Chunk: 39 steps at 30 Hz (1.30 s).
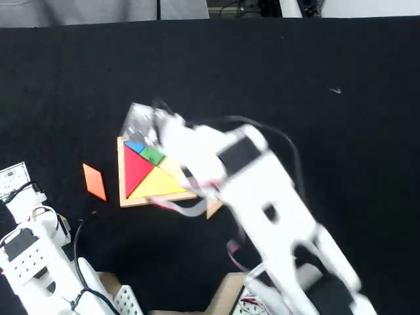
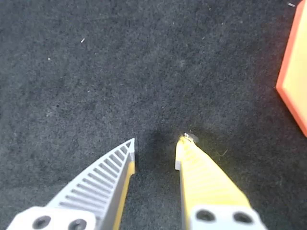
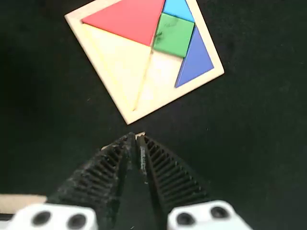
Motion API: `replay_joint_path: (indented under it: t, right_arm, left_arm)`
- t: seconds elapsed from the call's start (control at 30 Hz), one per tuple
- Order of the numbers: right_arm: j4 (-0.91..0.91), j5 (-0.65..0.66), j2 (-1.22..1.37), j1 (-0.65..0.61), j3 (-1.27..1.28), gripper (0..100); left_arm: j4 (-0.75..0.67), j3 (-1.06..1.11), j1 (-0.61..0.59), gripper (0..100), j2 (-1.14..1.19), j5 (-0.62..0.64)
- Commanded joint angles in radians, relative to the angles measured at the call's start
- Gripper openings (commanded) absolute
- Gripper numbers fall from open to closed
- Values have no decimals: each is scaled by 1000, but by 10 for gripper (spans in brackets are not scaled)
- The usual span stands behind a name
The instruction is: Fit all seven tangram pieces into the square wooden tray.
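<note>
The square wooden tray point(image 1: 122, 197) holds a red triangle point(image 1: 135, 170), a yellow triangle point(image 1: 161, 185), a green square point(image 1: 153, 155) and blue pieces point(image 1: 134, 146). In the right wrist view the tray point(image 3: 211, 76) has a pale bare patch point(image 3: 160, 79) beside the dark blue triangle point(image 3: 194, 60). An orange parallelogram point(image 1: 94, 181) lies on the cloth left of the tray. My right gripper point(image 3: 136, 139) is shut and holds nothing, just off the tray corner by the yellow triangle point(image 3: 117, 67). My left gripper point(image 2: 157, 145) is open over bare cloth, with the orange piece point(image 2: 295, 81) off to one side.
The right arm point(image 1: 262, 203) stretches across the tray's right half and hides it in the high view. A small tan shape point(image 1: 214, 209) peeks out under that arm. The left arm point(image 1: 26, 256) sits at the front left. Black cloth point(image 1: 315, 98) covers the table.
</note>
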Motion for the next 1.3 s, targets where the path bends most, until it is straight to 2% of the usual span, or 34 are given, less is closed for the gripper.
replay_joint_path:
  t: [0.0, 0.13, 0.23, 0.3, 0.4, 0.47, 0.63, 0.93, 1.1, 1.27]
  right_arm:
    - [3, -89, -232, 46, 170, 11]
    - [-26, -180, -259, 195, 280, 11]
    - [-75, -224, -259, 247, 355, 12]
    - [-104, -232, -259, 245, 401, 36]
    - [-153, -313, -259, 244, 470, 177]
    - [-204, -371, -259, 222, 515, 224]
    - [-304, -393, -242, 124, 585, 211]
    - [-439, -394, 101, 147, 582, 208]
    - [-471, -394, 137, 74, 588, 208]
    - [-474, -394, 143, 110, 590, 208]
  left_arm:
    - [-11, -2, 16, 148, -5, -5]
    - [-11, -2, 16, 148, -2, -6]
    - [-11, -2, 16, 148, -2, -6]
    - [-11, -2, 16, 148, -2, -6]
    - [-11, -1, 16, 148, -2, -6]
    - [-11, -1, 16, 148, -2, -6]
    - [-11, -1, 18, 148, -2, -6]
    - [-11, -1, 18, 148, -2, -5]
    - [-11, -1, 18, 148, -2, -5]
    - [-12, 10, 33, 148, -9, -5]
